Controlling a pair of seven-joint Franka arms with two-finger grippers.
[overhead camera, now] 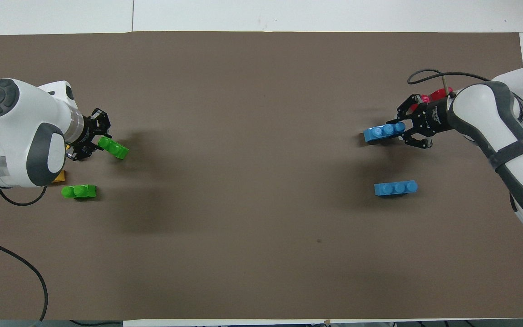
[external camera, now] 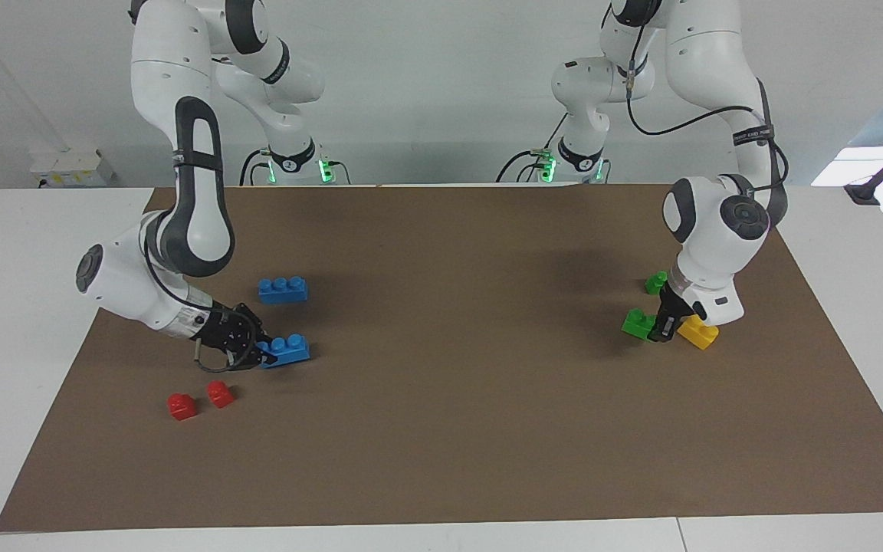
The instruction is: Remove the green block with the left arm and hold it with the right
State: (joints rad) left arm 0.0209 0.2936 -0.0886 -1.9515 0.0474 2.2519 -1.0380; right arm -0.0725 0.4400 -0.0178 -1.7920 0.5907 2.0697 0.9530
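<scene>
My left gripper (external camera: 660,330) (overhead camera: 94,144) is shut on one end of the green block (external camera: 638,323) (overhead camera: 114,148). The block is a two-stud brick held low over the brown mat, beside a yellow brick (external camera: 699,333) at the left arm's end. Whether it touches the mat I cannot tell. My right gripper (external camera: 256,354) (overhead camera: 403,130) is shut on a blue three-stud brick (external camera: 286,350) (overhead camera: 383,132). It holds that brick low over the mat at the right arm's end.
A second green two-stud brick (external camera: 656,282) (overhead camera: 79,191) lies nearer to the robots than the yellow one. A loose blue brick (external camera: 282,289) (overhead camera: 396,187) and two red bricks (external camera: 199,400) lie at the right arm's end. The brown mat (external camera: 457,322) covers the table.
</scene>
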